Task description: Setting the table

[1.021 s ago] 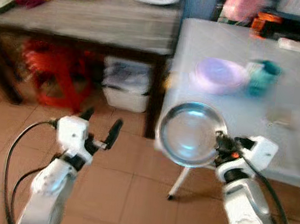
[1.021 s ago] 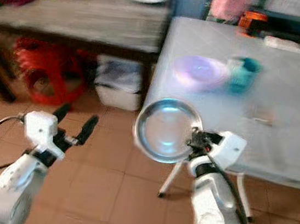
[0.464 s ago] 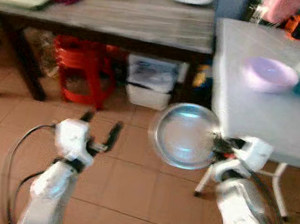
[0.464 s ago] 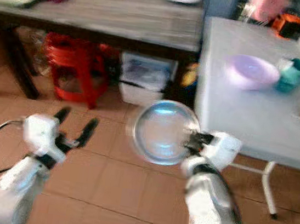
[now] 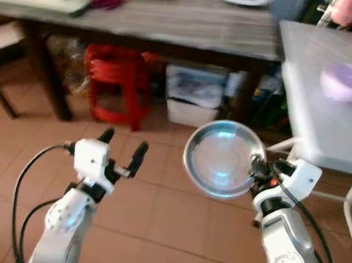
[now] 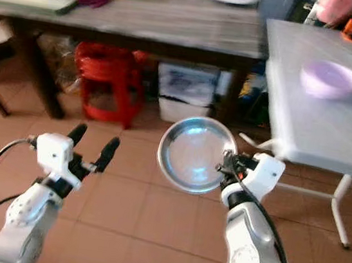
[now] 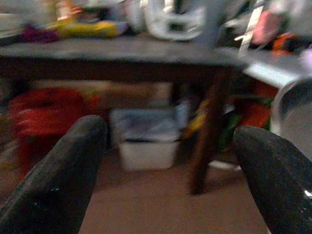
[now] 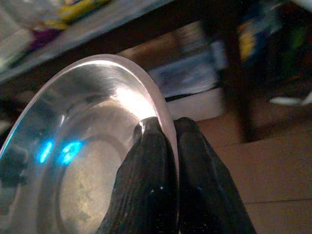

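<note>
My right end effector (image 8: 163, 134) pinches the rim of the steel plate (image 5: 220, 158), held upright above the tiled floor (image 5: 171, 215), short of the white worktop (image 5: 333, 120) to my right. That worktop carries a lilac bowl (image 5: 350, 82). My left end effector (image 5: 122, 146) is spread wide, empty.

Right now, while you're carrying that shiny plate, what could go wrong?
The right gripper pinches the metal plate only at its rim, so it might slip and drop onto the tile floor. The plate is also held out in front near the white table, so it could bump the table's edge on the way.
</note>
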{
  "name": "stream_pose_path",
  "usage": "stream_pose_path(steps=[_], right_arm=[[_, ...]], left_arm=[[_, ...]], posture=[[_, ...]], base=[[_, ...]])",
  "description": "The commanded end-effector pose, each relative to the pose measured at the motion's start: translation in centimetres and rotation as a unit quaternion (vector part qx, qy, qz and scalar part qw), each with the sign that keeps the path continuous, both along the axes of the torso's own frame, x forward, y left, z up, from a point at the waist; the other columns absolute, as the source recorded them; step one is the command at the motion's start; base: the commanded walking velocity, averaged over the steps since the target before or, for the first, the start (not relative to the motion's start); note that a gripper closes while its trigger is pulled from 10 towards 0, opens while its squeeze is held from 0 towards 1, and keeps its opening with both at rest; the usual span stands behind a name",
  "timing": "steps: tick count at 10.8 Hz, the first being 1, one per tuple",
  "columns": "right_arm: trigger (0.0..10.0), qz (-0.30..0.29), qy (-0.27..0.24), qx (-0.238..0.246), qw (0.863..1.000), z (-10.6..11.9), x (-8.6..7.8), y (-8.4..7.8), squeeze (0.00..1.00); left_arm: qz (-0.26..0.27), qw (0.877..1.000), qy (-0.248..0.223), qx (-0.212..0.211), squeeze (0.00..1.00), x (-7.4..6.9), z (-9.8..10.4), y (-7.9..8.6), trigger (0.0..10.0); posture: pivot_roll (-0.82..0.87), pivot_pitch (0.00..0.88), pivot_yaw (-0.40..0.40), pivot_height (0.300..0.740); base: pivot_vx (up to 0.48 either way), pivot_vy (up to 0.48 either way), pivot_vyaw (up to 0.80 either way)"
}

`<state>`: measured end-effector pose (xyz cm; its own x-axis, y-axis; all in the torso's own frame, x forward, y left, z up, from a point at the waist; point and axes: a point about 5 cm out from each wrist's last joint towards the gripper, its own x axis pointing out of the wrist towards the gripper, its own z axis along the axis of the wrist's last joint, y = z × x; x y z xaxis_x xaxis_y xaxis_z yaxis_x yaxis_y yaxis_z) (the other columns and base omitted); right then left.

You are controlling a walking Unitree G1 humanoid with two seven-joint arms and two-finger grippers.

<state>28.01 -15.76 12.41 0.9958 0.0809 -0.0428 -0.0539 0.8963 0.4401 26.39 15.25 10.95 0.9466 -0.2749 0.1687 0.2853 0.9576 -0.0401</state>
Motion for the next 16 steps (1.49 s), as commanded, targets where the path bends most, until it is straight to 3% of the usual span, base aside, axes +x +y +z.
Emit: stream_pose_path(steps=[1,7,16], right_arm=[[10.0,0.004,-0.010,-0.003,1.000,0.41,0.06,0.08,0.00],[10.0,-0.002,-0.010,-0.006,1.000,0.22,-0.11,-0.10,0.00],[10.0,-0.005,-0.021,-0.018,1.000,0.39,-0.19,-0.12,0.00]], left_arm=[[0.015,1.000,-0.001,0.000,0.00,0.06,0.02,0.38,10.0],[-0.007,1.000,-0.009,0.004,0.00,0.06,0.37,0.12,10.0],[-0.019,1.000,-0.010,0.004,0.00,0.12,0.36,-0.29,10.0]], posture=[[-0.05,0.132,0.026,0.740],[-0.06,0.139,0.029,0.740],[-0.06,0.138,0.039,0.740]], base=[[0.000,0.000,0.00],[0.096,0.000,0.00],[0.480,0.000,0.00]])
